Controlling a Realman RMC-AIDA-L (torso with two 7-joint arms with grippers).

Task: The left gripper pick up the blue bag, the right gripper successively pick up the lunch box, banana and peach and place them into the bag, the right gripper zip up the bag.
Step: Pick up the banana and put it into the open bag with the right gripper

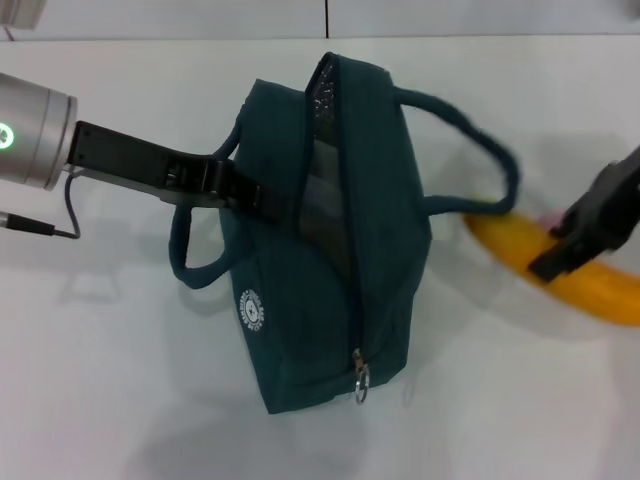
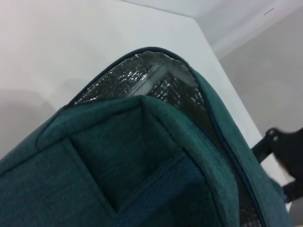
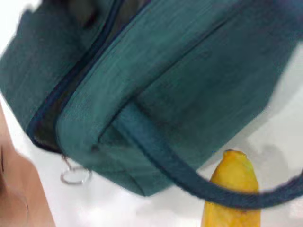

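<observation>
With the black left gripper (image 1: 268,203) pinching the unzipped teal-blue fabric bag (image 1: 380,250), the black right gripper (image 1: 572,250) grips the yellow banana (image 1: 520,248) beside it, not yet bagged.

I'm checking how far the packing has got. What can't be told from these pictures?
- Lunch box: something pale shows through the blue bag opening in the head view, but not enough to identify it.
- Peach: only a pink sliver shows, behind the right gripper and banana.
- Right gripper's hold on the banana: its fingertips overlap it, contact unclear.
- Left gripper: its fingertips are hidden against the bag.
</observation>
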